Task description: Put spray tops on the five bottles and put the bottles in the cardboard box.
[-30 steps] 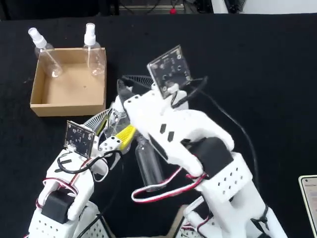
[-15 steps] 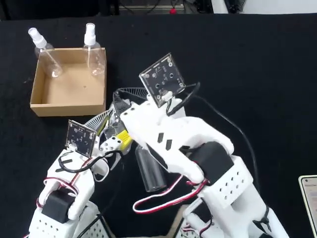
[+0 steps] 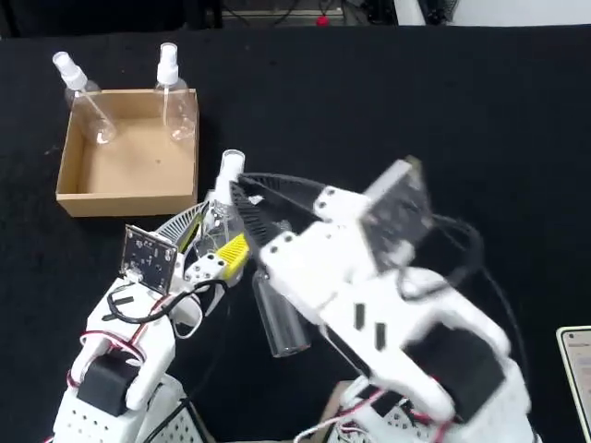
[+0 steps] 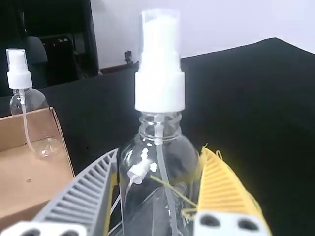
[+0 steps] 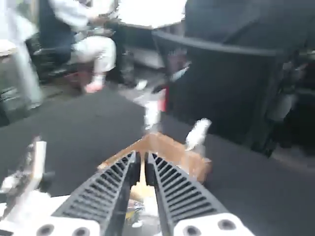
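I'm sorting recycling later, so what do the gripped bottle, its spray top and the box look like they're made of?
Bottle: probably clear, glossy plastic. The dip tube shows through it, though glass can't be excluded.
Spray top: opaque white plastic, smooth.
Box: brown cardboard, matte, with raw-looking edges.

We see the right arm (image 3: 388, 305) swing back and to its right, carrying its camera board (image 3: 397, 210) away from above the upright bottle (image 4: 157, 187). The right gripper (image 5: 142, 158), jaws nearly together, pulls away from the spray top (image 3: 231, 166), which now stands uncovered.
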